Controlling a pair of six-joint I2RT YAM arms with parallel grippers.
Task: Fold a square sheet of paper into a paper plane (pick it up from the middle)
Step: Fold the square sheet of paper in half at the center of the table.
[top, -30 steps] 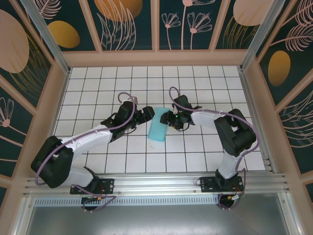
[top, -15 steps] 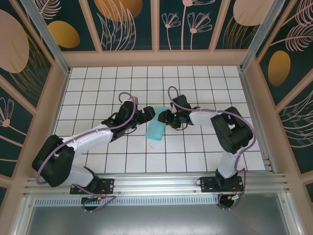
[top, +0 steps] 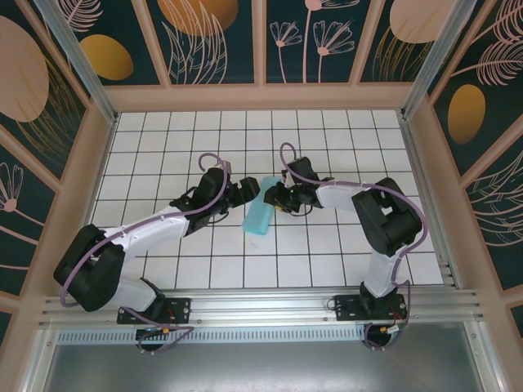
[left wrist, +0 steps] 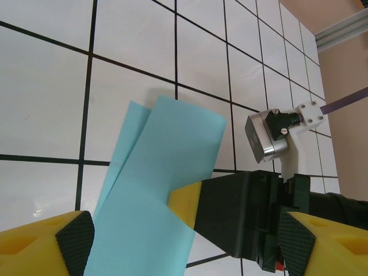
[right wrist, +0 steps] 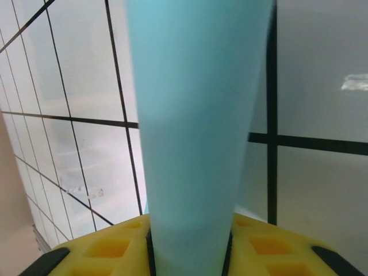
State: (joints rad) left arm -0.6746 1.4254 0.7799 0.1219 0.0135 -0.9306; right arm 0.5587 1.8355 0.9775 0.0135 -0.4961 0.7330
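The square sheet of paper [top: 257,215] is a folded turquoise strip at the table's centre, its upper end raised between both grippers. My right gripper [top: 273,196] reaches it from the right and is shut on its edge. In the right wrist view the paper [right wrist: 195,115] stands pinched between the yellow fingers of the right gripper [right wrist: 190,256]. My left gripper [top: 249,190] is open just left of it. In the left wrist view the paper [left wrist: 167,149] lies between the wide-apart pads of the left gripper [left wrist: 184,241], and a yellow right fingertip [left wrist: 185,201] presses on the strip's right edge.
White tiled table floor [top: 327,253] with wooden walls on three sides [top: 261,98]. An aluminium rail [top: 261,306] carrying both arm bases runs along the near edge. The right arm's silver wrist camera [left wrist: 267,135] hangs close beside the paper.
My right gripper has slid left onto the paper and closed on it. The strip has shifted slightly left and tilted. The left arm has hardly moved.
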